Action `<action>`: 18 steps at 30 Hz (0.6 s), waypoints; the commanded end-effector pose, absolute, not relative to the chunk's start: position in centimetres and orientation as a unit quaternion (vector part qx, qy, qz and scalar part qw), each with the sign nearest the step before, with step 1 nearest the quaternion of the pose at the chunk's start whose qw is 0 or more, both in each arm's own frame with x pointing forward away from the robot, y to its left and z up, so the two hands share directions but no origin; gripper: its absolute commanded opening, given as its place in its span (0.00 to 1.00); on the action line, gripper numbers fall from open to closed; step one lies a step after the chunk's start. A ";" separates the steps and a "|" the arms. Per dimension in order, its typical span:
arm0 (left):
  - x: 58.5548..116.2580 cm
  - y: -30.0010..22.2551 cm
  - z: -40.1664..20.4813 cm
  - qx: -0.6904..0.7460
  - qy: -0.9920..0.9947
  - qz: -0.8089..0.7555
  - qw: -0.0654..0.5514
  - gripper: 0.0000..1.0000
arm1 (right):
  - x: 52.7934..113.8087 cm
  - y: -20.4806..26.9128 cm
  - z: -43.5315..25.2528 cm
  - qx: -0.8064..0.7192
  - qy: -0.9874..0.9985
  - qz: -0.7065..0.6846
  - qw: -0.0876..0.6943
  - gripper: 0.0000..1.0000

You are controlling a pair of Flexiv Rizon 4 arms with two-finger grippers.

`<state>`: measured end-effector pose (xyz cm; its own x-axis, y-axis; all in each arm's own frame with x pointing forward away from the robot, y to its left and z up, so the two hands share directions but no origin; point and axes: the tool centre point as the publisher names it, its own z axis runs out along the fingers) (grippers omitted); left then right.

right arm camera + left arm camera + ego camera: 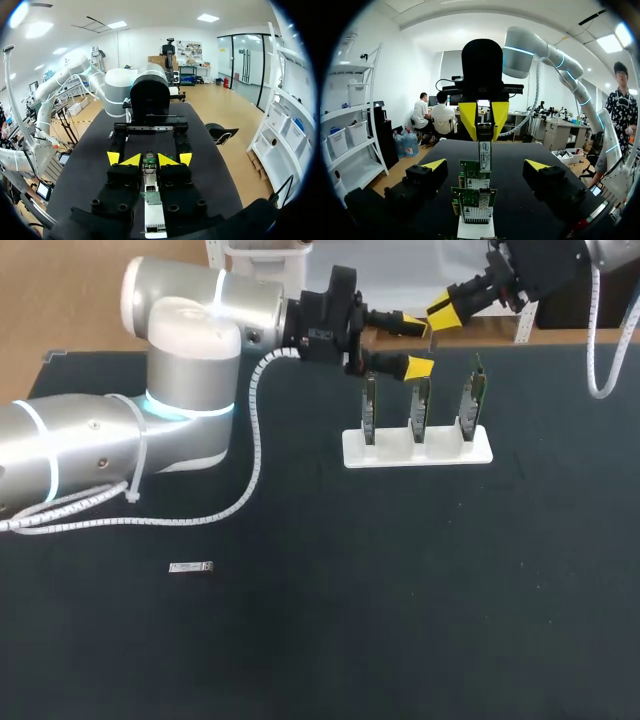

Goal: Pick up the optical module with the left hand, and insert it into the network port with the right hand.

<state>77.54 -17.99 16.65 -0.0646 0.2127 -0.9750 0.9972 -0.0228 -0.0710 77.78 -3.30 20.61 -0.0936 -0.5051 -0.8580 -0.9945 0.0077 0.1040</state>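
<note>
My right gripper (441,314) is shut on the optical module (485,152), a slim metal piece hanging down from its yellow tips above the cards. My left gripper (419,346) stands open around it, with fingertips (434,165) well clear on both sides and not touching it. In the right wrist view the module (149,167) sits between my right gripper's (150,161) tips, and the left gripper's fingertips (113,158) flank them further out. Below stand three green network cards (420,405) upright in a white stand (418,447).
A second small optical module (190,567) lies flat on the black table toward the front left. My left arm's white cable (250,455) loops over the table beside the arm. The stand is at the back, right of centre.
</note>
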 end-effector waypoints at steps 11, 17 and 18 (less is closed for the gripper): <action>76.9 -15.1 17.0 0.572 0.618 -0.387 0.376 1.00 | 77.8 -3.8 20.9 -0.595 0.631 0.381 0.321 0.00; 77.1 -15.2 16.7 0.600 0.626 -0.358 0.346 1.00 | 77.7 -3.9 20.9 -0.595 0.631 0.381 0.322 0.00; 77.1 -15.2 16.6 0.599 0.625 -0.361 0.348 1.00 | 77.6 -4.0 20.9 -0.594 0.631 0.381 0.323 0.00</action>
<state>76.79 -14.88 16.30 -0.0369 0.4628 -0.8857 0.9992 0.0282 -0.0269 77.80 -3.87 20.88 -0.0868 -0.5056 -0.8584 -0.9951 0.0023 0.0993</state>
